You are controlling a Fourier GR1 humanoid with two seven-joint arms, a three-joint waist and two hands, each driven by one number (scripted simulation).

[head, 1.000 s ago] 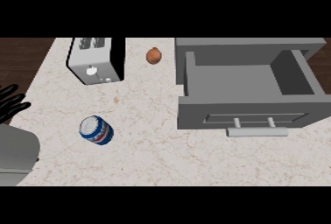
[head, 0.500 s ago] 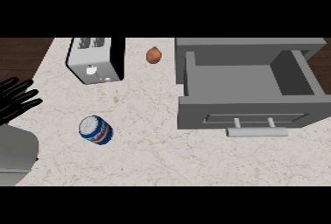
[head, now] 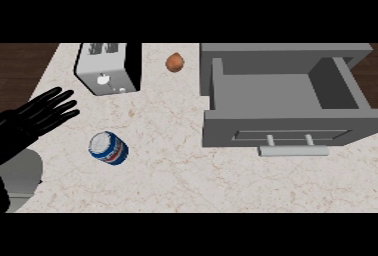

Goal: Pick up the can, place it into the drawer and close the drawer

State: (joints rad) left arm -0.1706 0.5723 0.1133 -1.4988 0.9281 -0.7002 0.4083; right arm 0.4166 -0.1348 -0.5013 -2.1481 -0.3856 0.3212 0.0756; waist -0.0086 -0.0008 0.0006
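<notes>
Now can [head: 108, 147] upright.

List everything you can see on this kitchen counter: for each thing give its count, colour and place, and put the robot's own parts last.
can: one, blue and white, standing on the counter at lower left
toaster: one, silver and black, at the back left
onion: one, brown, at the back between toaster and drawer
drawer: one, grey, pulled open at right, nothing visible inside
counter: one, pale speckled stone
object: one, grey, lower left corner
left robot hand: one, black, fingers spread open, at the left edge above the can, not touching it
</notes>
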